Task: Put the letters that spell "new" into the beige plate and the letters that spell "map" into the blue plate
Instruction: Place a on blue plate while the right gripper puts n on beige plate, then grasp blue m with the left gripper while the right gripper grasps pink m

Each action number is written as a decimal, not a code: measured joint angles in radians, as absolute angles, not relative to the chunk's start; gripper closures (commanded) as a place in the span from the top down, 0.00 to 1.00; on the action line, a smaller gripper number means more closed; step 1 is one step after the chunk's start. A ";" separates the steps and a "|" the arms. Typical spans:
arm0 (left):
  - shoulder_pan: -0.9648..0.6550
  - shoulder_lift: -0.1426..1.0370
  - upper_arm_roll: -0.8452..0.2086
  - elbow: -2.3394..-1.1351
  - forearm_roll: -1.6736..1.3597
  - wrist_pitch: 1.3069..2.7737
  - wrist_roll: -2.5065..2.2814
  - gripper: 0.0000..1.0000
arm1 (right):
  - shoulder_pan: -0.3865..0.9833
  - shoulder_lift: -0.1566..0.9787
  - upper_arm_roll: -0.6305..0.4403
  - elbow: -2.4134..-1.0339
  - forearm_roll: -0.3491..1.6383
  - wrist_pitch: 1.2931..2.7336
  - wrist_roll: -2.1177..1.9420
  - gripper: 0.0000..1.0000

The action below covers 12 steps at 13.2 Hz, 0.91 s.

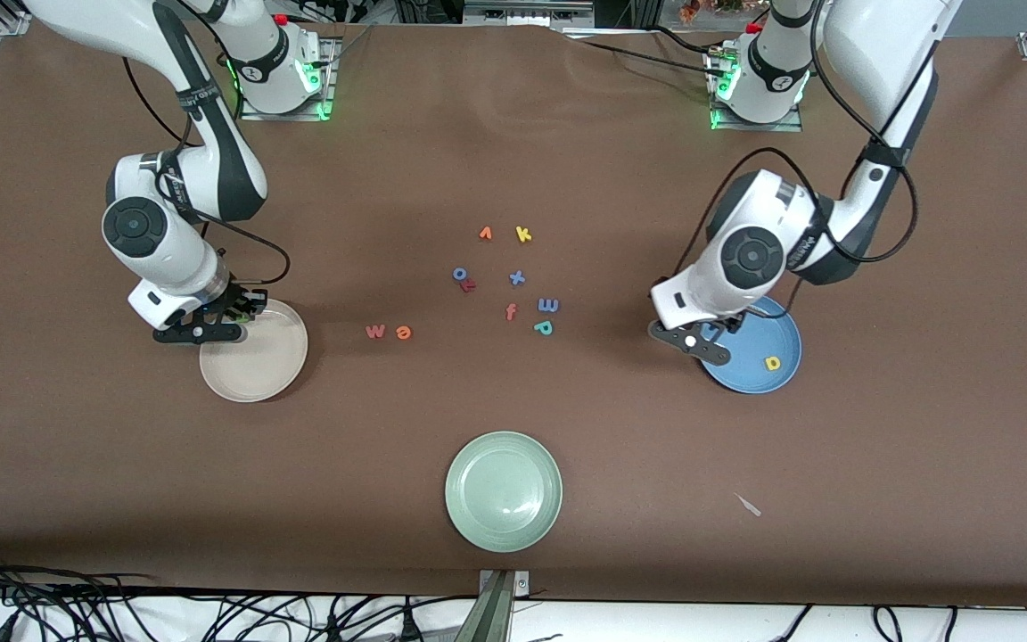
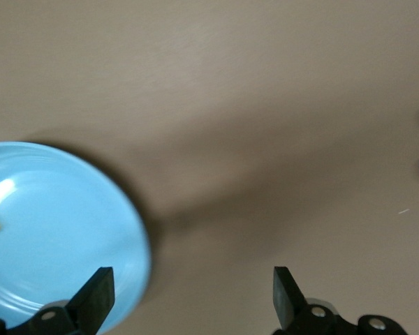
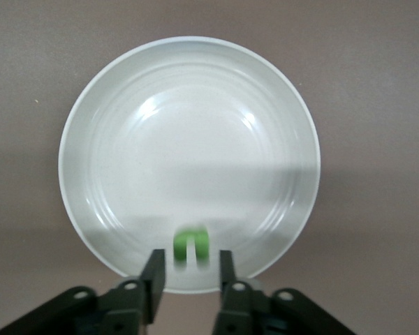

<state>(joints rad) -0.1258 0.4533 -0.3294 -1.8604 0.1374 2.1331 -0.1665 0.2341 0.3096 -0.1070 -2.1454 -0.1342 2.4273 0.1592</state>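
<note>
Right gripper (image 3: 188,269) slightly parted over green n (image 3: 191,246) in beige plate (image 3: 98,125); left gripper (image 2: 192,296) spread wide beside blue plate (image 2: 63,230)

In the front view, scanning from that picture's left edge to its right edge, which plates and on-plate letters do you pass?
Beige plate with green n → pale green plate → blue plate with yellow D.
</note>
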 measured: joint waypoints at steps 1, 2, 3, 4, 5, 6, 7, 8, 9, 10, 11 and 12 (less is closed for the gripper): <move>-0.157 0.460 -0.334 -1.845 0.135 2.133 -0.244 1.00 | 0.234 0.319 -0.105 -2.141 -0.134 2.435 0.170 0.60; -0.196 0.476 -0.336 -1.822 0.132 2.134 -0.332 1.00 | 0.234 0.326 -0.099 -2.133 -0.134 2.437 0.194 0.61; -0.240 0.502 -0.338 -1.791 0.128 2.135 -0.423 1.00 | 0.235 0.329 -0.084 -2.125 -0.133 2.437 0.225 0.61; -0.287 0.539 -0.339 -1.754 0.127 2.138 -0.512 1.00 | 0.235 0.332 -0.064 -2.119 -0.133 2.437 0.266 0.63; -0.332 0.581 -0.339 -1.717 0.127 2.146 -0.588 1.00 | 0.236 0.336 -0.038 -2.115 -0.132 2.437 0.323 0.64; -0.368 0.622 -0.339 -1.688 0.127 2.169 -0.639 1.00 | 0.237 0.345 -0.007 -2.107 -0.132 2.437 0.391 0.64; -0.398 0.660 -0.338 -1.669 0.127 2.211 -0.672 1.00 | 0.238 0.361 0.030 -2.091 -0.132 2.437 0.470 0.65; -0.417 0.690 -0.338 -1.661 0.127 2.248 -0.690 1.00 | 0.241 0.380 0.066 -2.071 -0.132 2.437 0.542 0.67; -0.428 0.713 -0.337 -1.657 0.127 2.269 -0.698 1.00 | 0.245 0.403 0.095 -2.048 -0.132 2.438 0.603 0.67; -0.435 0.730 -0.336 -1.655 0.127 2.278 -0.701 1.00 | 0.252 0.426 0.110 -2.026 -0.132 2.439 0.649 0.67; -0.440 0.740 -0.332 -1.653 0.127 2.280 -0.705 0.98 | 0.260 0.446 0.116 -2.012 -0.132 2.445 0.678 0.67; -0.442 0.746 -0.327 -1.651 0.127 2.280 -0.706 0.94 | 0.268 0.467 0.116 -2.003 -0.132 2.464 0.701 0.67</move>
<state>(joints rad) -0.4422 0.7460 -0.3270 -1.6510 0.1270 2.2802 -0.7060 0.2682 0.4673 0.1164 -2.0029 -0.1321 2.4635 0.7012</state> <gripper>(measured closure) 0.004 0.326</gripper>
